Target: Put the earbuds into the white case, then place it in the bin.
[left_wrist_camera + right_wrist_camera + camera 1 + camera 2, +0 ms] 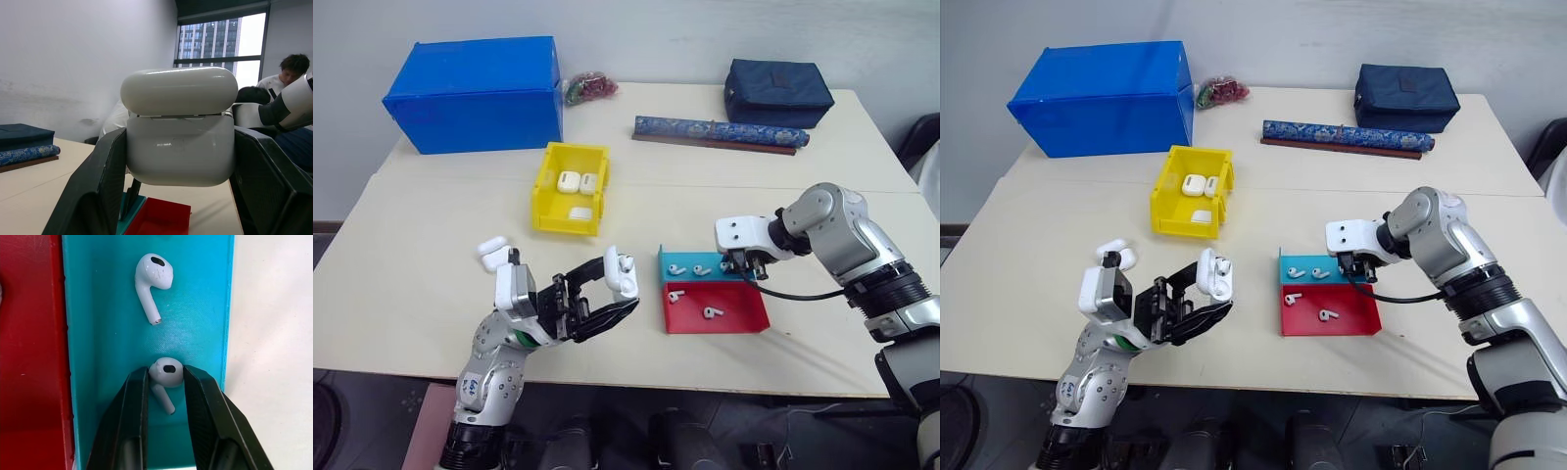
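Nearest me, the left gripper (pixel 612 294) clamped the white case (pixel 621 273), lid open, above the table (pixel 411 255). Over the teal tray (pixel 98 308), the right gripper (pixel 166 382) pinched one earbud (pixel 165 374) by its bulb: tiny, light, glossy, probably slippery.

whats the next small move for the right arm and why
Probably lift straight up out of the shallow teal tray. The right tool has its black fingers against both sides of a tiny white stemmed earbud, and the left tool holds the glossy white case, lid open, waiting.
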### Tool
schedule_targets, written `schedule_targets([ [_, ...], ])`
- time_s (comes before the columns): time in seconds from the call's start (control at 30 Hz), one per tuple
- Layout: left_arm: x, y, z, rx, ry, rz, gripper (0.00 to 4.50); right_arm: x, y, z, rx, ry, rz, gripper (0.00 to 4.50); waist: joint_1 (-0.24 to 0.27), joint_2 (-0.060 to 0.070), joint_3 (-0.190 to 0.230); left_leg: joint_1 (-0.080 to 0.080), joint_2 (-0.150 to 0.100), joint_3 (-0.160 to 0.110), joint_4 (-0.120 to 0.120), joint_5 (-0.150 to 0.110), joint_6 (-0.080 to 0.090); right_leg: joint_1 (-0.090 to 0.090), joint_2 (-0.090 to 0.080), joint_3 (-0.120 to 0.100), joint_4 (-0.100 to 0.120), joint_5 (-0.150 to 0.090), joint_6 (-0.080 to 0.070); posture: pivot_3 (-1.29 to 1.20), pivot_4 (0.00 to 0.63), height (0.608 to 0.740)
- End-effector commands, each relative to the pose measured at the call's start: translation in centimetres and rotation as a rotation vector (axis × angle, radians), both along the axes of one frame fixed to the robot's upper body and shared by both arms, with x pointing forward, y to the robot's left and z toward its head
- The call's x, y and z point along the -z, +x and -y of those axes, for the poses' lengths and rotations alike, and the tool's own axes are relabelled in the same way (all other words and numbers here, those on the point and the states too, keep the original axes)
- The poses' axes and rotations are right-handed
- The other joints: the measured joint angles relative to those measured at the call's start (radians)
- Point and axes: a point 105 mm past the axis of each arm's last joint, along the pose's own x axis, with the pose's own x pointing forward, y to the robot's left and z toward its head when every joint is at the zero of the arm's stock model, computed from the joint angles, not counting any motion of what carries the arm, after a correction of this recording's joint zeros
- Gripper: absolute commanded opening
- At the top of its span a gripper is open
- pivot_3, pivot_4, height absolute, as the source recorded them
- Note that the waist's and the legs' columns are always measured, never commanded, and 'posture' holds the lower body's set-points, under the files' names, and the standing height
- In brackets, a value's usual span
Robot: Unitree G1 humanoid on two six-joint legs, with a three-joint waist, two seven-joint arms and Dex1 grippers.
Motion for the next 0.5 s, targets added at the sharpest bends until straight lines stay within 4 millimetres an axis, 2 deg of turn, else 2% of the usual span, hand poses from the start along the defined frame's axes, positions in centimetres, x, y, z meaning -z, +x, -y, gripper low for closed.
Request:
schedule_targets([
  [0.03,-0.9,-0.7,0.1,0.011,-0.012,0.043,2.8,0.2,-0.2,0.2,-0.001,-0.014,-0.007,1.02,0.0,0.0,0.0,0.0,0.0,0.0,0.0,0.0,0.0,0.0,0.0,0.0,0.0,0.0,0.0,0.0,0.15,0.74],
  [0.07,-0.9,-0.7,0.1,0.012,-0.012,0.043,2.8,0.2,-0.2,0.2,-0.001,-0.011,-0.008,1.02,0.0,0.0,0.0,0.0,0.0,0.0,0.0,0.0,0.0,0.0,0.0,0.0,0.0,0.0,0.0,0.0,0.15,0.74],
  [0.1,-0.9,-0.7,0.1,0.012,-0.013,0.043,2.8,0.2,-0.2,0.1,-0.001,-0.008,-0.007,0.66,0.0,0.0,0.0,0.0,0.0,0.0,0.0,0.0,0.0,0.0,0.0,0.0,0.0,0.0,0.0,0.0,0.15,0.74],
  [0.13,-0.9,-0.6,0.1,0.013,-0.013,0.043,2.8,0.2,-0.2,0.1,-0.002,-0.007,-0.006,0.49,0.0,0.0,0.0,0.0,0.0,0.0,0.0,0.0,0.0,0.0,0.0,0.0,0.0,0.0,0.0,0.0,0.15,0.74],
  [0.23,-0.9,-0.6,0.2,0.014,-0.013,0.043,2.8,0.0,-0.2,0.0,-0.005,0.005,0.001,0.44,0.0,0.0,0.0,0.0,0.0,0.0,0.0,0.0,0.0,0.0,0.0,0.0,0.0,0.0,0.0,0.0,0.15,0.74],
  [0.37,-1.0,-0.6,0.2,0.019,-0.016,0.041,2.8,-2.2,-0.3,-0.3,0.018,0.133,0.013,0.44,0.0,0.0,0.0,0.0,0.0,0.0,0.0,0.0,0.0,0.0,0.0,0.0,0.0,0.0,0.0,0.0,0.15,0.74],
  [0.47,-1.1,-0.4,0.3,0.029,-0.018,0.042,2.8,-4.4,-1.2,-0.3,0.015,0.294,-0.012,0.44,0.002,0.0,0.0,0.0,0.0,0.0,0.0,0.0,0.0,0.0,0.0,0.0,0.0,0.0,0.0,0.0,0.15,0.74],
  [0.5,-1.2,-0.3,0.4,0.034,-0.022,0.044,2.8,-5.3,-2.0,-0.5,-0.042,0.379,-0.026,0.44,0.002,0.0,0.0,0.0,0.0,0.0,0.0,0.0,0.0,0.0,0.0,0.0,0.0,0.0,0.0,0.0,0.15,0.74],
])
